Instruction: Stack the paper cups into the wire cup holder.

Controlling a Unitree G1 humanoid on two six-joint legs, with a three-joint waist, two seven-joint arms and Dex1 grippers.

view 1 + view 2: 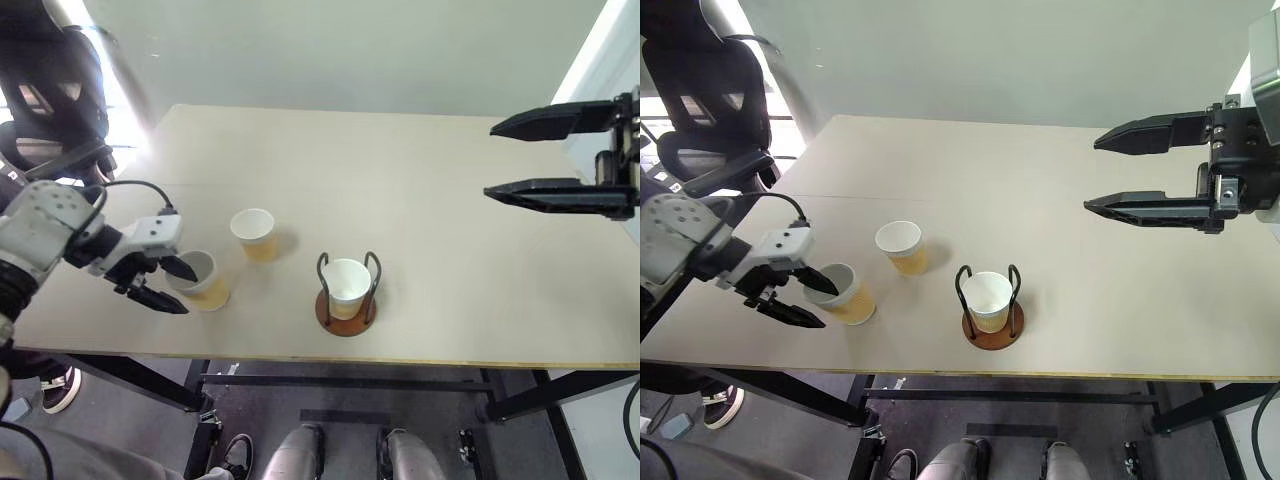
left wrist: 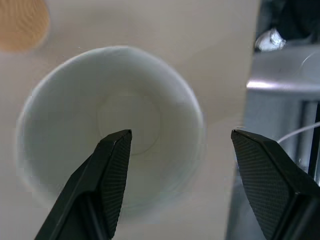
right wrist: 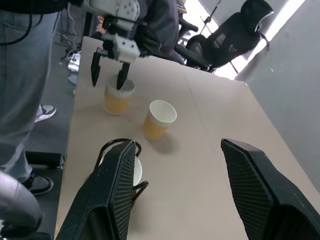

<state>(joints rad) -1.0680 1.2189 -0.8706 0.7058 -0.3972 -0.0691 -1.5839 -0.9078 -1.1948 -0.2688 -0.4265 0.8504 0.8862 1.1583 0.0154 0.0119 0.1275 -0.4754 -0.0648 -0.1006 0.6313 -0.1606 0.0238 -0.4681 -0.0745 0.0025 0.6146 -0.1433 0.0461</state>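
Left hand spread open, straddling the near wall of the nearest paper cup: one finger dipped inside the mouth, the other outside the wall toward the worktop edge. Nothing gripped yet, the rim round and unpinched. Second loose paper cup just beyond that hand, standing apart from the first. Third cup already seated in the wire cup holder, farther off toward the right arm. Right hand raised clear above the worktop's far right side, fingers apart, empty.

Likely step: closing on the cup wall for a lift.

Risks from here:
- Thin paper wall likely to buckle or go oval under a hard pinch, making it jam instead of nesting.
- Light cup close to the worktop edge; a nudge from the outer finger before closing could tip it or push it off.
- Shallow bite on the rim could let the cup swing or slip during the carry.
- Tilted arrival could catch a wire loop and drag the small holder.
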